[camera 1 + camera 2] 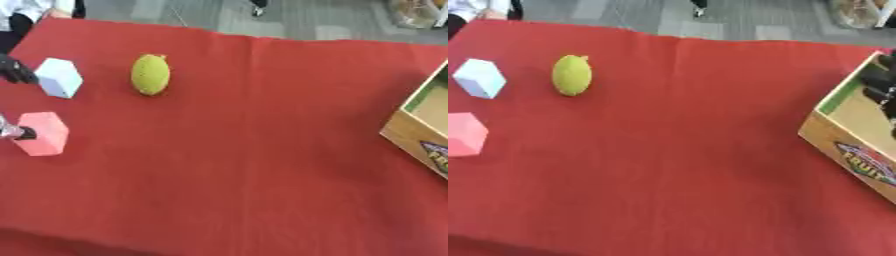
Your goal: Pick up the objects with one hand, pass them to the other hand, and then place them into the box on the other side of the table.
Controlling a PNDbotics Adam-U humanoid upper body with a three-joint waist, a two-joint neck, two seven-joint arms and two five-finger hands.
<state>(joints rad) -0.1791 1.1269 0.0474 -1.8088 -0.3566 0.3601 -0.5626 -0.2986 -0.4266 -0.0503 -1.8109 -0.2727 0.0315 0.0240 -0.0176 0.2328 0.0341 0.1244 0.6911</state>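
Three objects lie on the left part of the red cloth: a white block (59, 77), a pink block (42, 133) nearer me, and a yellow-green oval fruit (150, 74) to their right. My left hand (14, 71) enters at the left edge, spread open. Its dark fingers sit beside the white block, and another fingertip (21, 133) touches the pink block's left side. It holds nothing. My right hand (877, 85) shows only as dark blurred shapes over the cardboard box (840, 145) at the right edge.
The red cloth (254, 150) covers the whole table, with open cloth between the fruit and the box. Grey floor lies past the far edge. A person is at the far left corner, away from the objects.
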